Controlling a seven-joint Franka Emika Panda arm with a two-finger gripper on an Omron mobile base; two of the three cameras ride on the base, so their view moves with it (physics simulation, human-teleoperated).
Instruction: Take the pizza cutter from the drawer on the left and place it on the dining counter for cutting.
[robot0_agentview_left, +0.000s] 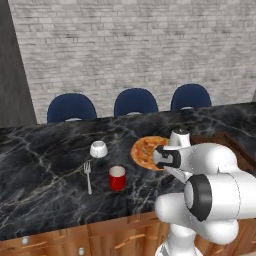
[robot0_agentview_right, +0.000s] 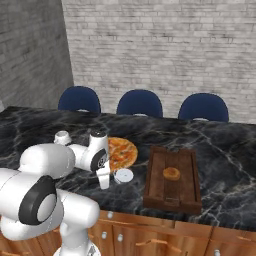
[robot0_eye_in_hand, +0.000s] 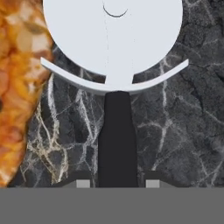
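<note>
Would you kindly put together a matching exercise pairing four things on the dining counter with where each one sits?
Things:
1. pizza cutter
2. red cup
3. doughnut
4. fork

Places:
A. on the wooden tray
B. flat on the marble, left of the red cup
C. on the marble between the gripper's open fingers, its wheel beside the pizza
D. on the marble between the fork and the pizza

Pairs: 1-C, 2-D, 3-A, 4-B
</note>
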